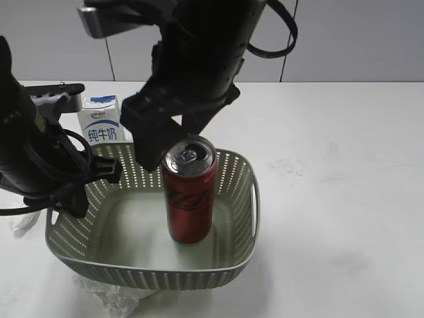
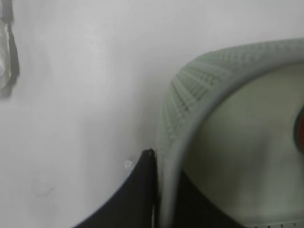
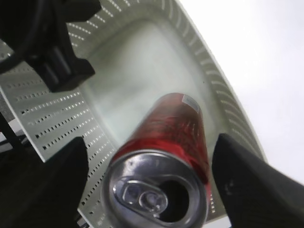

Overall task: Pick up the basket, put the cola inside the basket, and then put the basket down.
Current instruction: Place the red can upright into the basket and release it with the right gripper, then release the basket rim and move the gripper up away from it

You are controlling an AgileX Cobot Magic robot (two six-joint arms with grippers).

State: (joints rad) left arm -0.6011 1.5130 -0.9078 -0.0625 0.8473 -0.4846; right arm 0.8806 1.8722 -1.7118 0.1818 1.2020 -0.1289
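Observation:
The pale green basket (image 1: pixel 152 273) is near the table's front left. My left gripper (image 1: pixel 78 193) is shut on its left rim; in the left wrist view the two black fingers (image 2: pixel 161 190) pinch the perforated wall (image 2: pixel 190 80) between them. The red cola can (image 1: pixel 190 199) stands upright on the basket's floor, with its silver top and pull tab up. My right gripper (image 1: pixel 173 142) is open just above and around the can's top. In the right wrist view the fingers (image 3: pixel 152 159) stand apart on either side of the can (image 3: pixel 171 128), with gaps, above the basket wall (image 3: pixel 52 114).
A white-and-blue milk carton (image 1: pixel 103 122) stands behind the basket's left corner. Crumpled clear plastic lies under the basket's front edge (image 1: pixel 112 301) and beside its left side (image 1: pixel 23 222). White table (image 1: pixel 344 199) stretches to the right.

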